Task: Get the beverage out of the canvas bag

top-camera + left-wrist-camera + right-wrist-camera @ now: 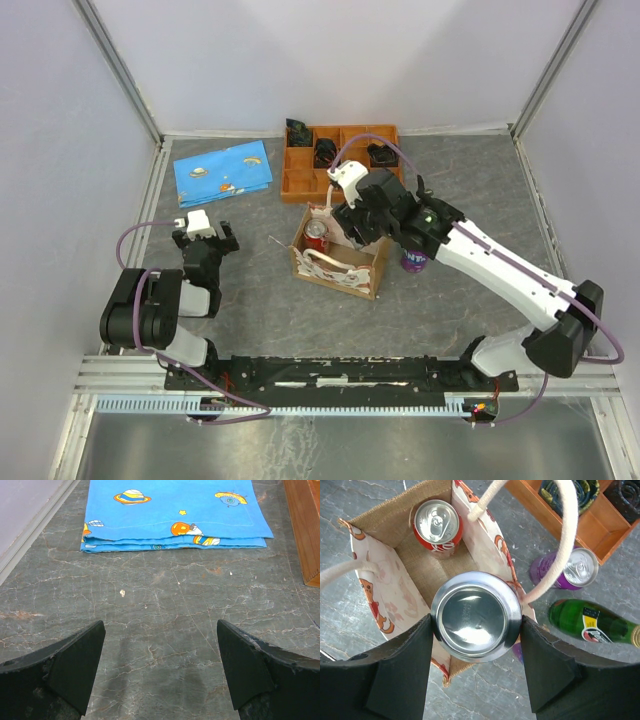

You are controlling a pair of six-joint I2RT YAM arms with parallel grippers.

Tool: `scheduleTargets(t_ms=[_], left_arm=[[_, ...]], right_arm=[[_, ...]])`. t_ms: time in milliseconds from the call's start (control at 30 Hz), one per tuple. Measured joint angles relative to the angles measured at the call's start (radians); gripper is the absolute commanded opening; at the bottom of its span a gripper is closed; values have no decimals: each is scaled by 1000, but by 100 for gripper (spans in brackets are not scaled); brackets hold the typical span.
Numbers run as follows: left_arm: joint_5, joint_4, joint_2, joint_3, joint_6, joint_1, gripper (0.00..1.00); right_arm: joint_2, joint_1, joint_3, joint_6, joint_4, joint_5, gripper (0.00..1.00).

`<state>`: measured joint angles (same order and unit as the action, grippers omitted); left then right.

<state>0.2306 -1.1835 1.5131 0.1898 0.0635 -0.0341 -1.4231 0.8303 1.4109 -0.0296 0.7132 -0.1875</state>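
The canvas bag (352, 276) stands open at the table's middle, cream with red print and a tan inside (415, 562). A red can (438, 524) stands upright in its far corner and also shows in the top view (316, 236). My right gripper (476, 630) is shut on a silver can (476, 616); I see its bare round end, held above the bag's opening. One rope handle (565, 535) loops over beside it. My left gripper (160, 670) is open and empty over bare table, left of the bag (205, 240).
A purple can (570, 570) stands on the table right of the bag, and a green bottle (590, 622) lies near it. An orange compartment tray (297, 186) with dark items sits behind the bag. A folded blue cloth (175, 510) lies at the back left.
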Motion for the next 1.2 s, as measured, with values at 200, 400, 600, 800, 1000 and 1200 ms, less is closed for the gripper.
scheduleTargets(t_ms=[200,400,600,800,1000,1200], left_arm=[[0,0,0,0,0,0,99],[0,0,0,0,0,0,99],[0,0,0,0,0,0,99],[0,0,0,0,0,0,99],[0,0,0,0,0,0,99],[0,0,0,0,0,0,99]], right_arm=[[74,0,-57,-23,-25,-45,0],[165,0,-134,-51,-132,-87,0],[262,-5,-233,-102,-251,-110,0],[379,-58,-326,-177,-341,-105,0],[475,-183,-396,-271,-387,-69,0],[507,-315,-412,-376,-393,32,0]])
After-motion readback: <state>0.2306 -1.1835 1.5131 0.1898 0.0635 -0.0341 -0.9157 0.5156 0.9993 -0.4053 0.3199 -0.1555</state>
